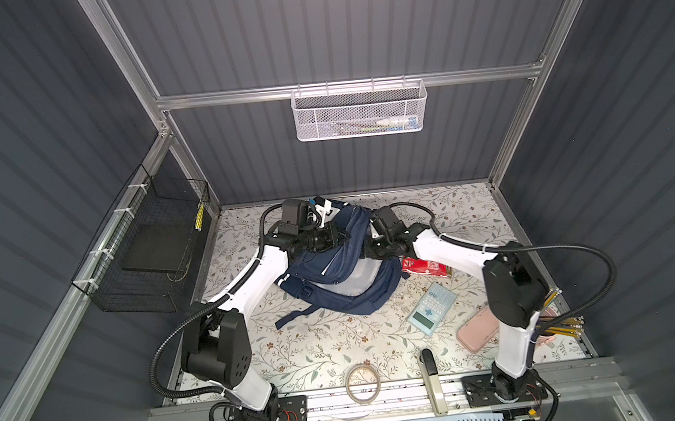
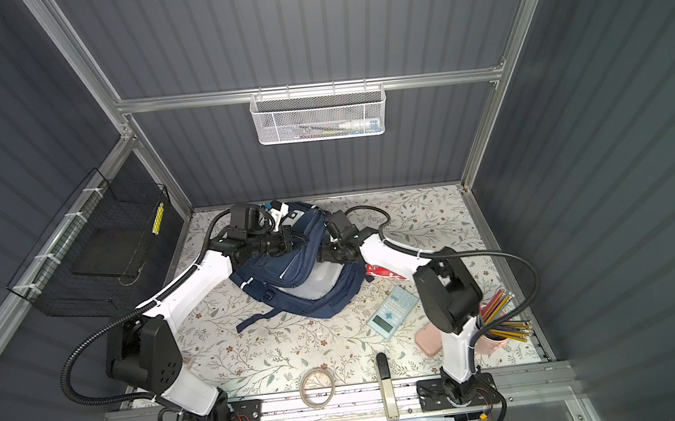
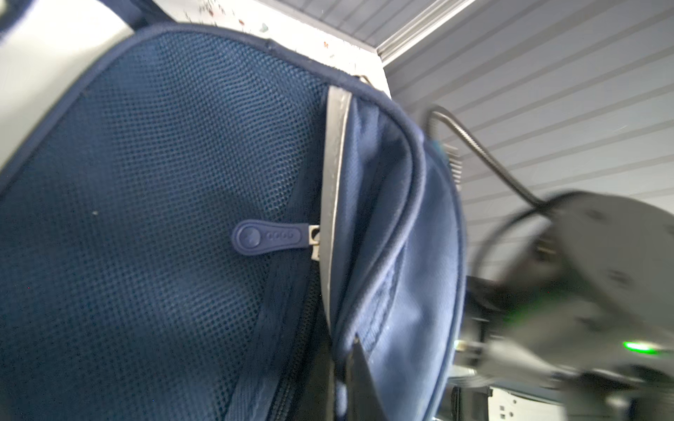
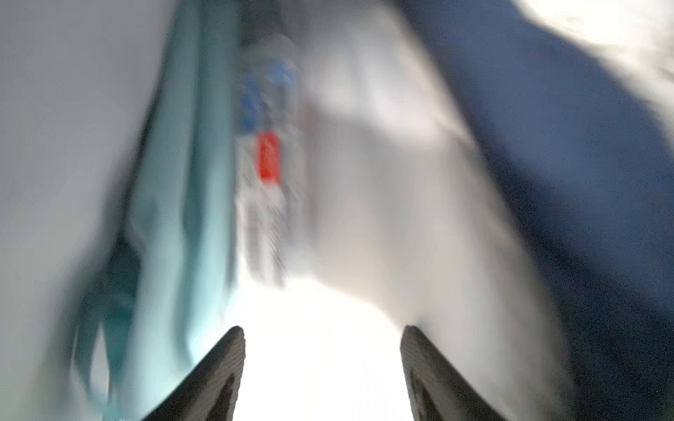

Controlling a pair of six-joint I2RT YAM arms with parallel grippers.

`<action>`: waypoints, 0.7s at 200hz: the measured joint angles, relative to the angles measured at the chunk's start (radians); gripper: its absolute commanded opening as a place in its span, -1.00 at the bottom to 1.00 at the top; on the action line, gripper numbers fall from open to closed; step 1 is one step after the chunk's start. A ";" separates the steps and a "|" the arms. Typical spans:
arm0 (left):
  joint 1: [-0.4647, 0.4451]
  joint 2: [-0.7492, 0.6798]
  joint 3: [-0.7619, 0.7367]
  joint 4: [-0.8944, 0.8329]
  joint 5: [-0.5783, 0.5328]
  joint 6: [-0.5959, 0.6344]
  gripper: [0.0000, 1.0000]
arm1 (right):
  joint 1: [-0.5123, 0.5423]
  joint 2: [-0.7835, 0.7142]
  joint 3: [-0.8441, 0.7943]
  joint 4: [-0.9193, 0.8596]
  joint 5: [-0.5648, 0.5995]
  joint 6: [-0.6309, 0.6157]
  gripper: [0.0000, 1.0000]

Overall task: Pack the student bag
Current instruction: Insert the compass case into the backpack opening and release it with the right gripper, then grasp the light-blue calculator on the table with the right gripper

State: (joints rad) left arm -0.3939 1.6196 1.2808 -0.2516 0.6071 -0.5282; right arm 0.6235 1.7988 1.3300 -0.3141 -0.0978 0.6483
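Cluttered table [image 1: 318,346] before student bag [image 1: 356,301]

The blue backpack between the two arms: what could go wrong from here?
1. The left gripper pinches only a fold of the student bag; it may slip and the opening could sag shut.
2. The right gripper, open at the bag's mouth, could snag the pale lining.
3. Its arm might nudge the red box beside it.
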 measured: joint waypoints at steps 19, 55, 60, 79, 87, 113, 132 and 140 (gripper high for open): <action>-0.007 0.018 -0.019 0.019 0.001 0.000 -1.00 | -0.027 -0.156 -0.128 -0.025 0.012 0.025 0.48; -0.017 0.047 -0.061 0.066 0.022 -0.001 -1.00 | -0.045 -0.409 -0.370 -0.117 0.037 0.092 0.66; -0.018 0.047 -0.064 0.069 0.021 -0.001 -1.00 | -0.051 -0.443 -0.410 -0.130 0.033 0.109 0.67; -0.018 0.047 -0.066 0.074 0.021 -0.001 -1.00 | -0.110 -0.557 -0.554 -0.189 0.018 0.169 0.69; -0.018 0.047 -0.066 0.077 0.023 -0.002 -1.00 | -0.140 -0.600 -0.606 -0.224 0.023 0.190 0.70; -0.018 0.047 -0.069 0.089 0.026 -0.011 -1.00 | -0.170 -0.660 -0.661 -0.339 0.058 0.240 0.74; -0.018 0.047 -0.079 0.104 0.034 -0.021 -1.00 | -0.171 -0.656 -0.664 -0.357 0.066 0.254 0.76; -0.018 0.047 -0.085 0.113 0.035 -0.026 -1.00 | -0.173 -0.648 -0.668 -0.347 0.066 0.257 0.78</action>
State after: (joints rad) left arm -0.4118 1.6665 1.1954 -0.1387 0.6422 -0.5545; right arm 0.4507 1.1511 0.6617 -0.6609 -0.0322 0.9058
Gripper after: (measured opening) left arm 0.068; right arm 0.879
